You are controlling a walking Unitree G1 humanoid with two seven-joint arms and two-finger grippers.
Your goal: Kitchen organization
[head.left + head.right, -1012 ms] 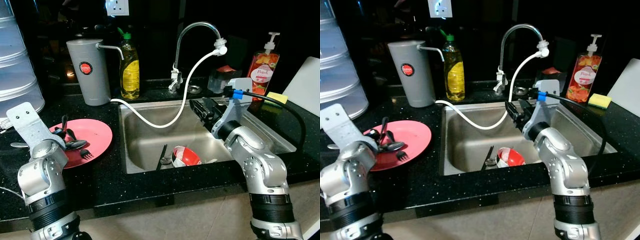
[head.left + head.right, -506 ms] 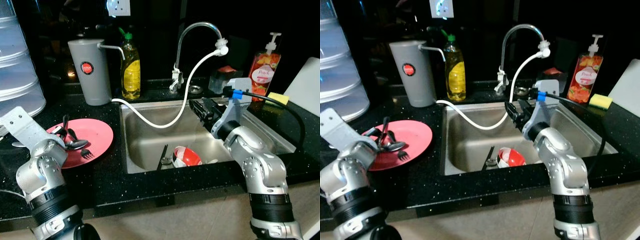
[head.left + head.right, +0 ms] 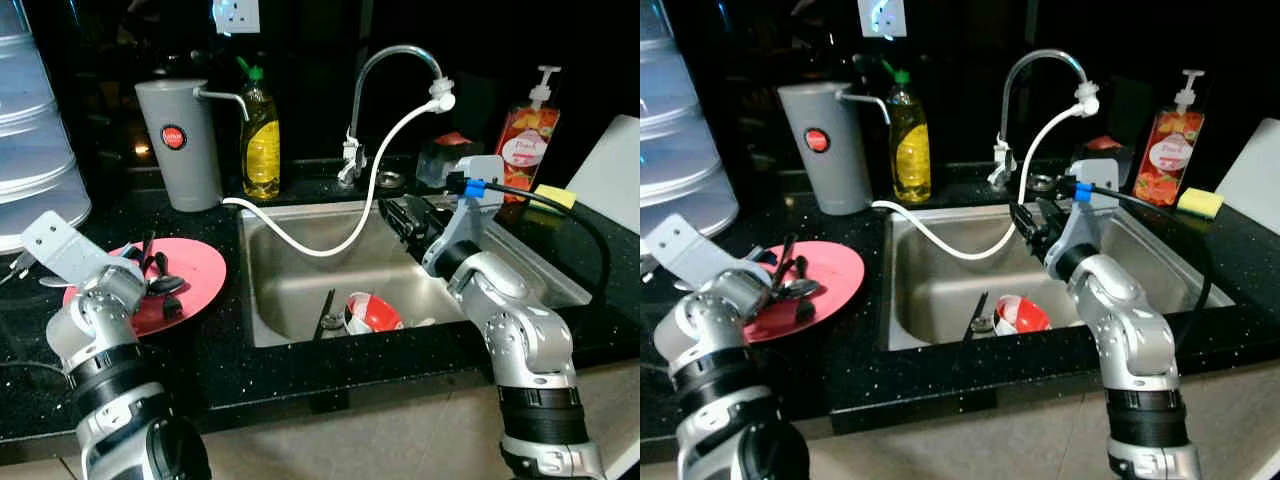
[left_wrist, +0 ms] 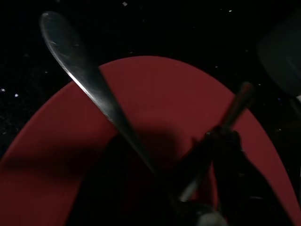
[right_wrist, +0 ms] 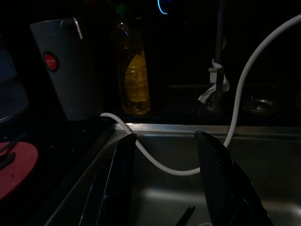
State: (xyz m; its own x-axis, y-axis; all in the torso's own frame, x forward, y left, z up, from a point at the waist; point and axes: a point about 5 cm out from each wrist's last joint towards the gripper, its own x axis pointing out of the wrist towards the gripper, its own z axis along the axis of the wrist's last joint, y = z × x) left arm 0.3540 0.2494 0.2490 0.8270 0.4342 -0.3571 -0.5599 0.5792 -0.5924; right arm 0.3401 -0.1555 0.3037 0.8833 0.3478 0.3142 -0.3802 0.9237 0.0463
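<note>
A pink plate [image 3: 198, 262] lies on the black counter left of the sink [image 3: 300, 275], with a spoon [image 4: 80, 70] and other dark cutlery [image 3: 166, 287] on it. My left gripper [image 3: 150, 262] hangs low over the plate, right at the cutlery; the left wrist view is dim but shows its fingers apart, with a spoon between them. Down in the sink sit a red and white bowl [image 3: 372, 312] and a black utensil [image 3: 326, 308]. My right gripper [image 5: 164, 181] is open and holds nothing, above the sink's right side, pointing toward the back left.
A white hose [image 3: 380, 170] sags from the faucet [image 3: 395, 55] across the sink to a grey pitcher [image 3: 182, 140]. Beside the pitcher stands a yellow soap bottle [image 3: 260, 140]. A pump bottle [image 3: 525, 140] and a yellow sponge [image 3: 555, 194] are at the right, stacked white containers [image 3: 35, 150] far left.
My left arm has swung right and forward over the pink plate, nearer the cutlery. The right arm has stayed still over the sink.
</note>
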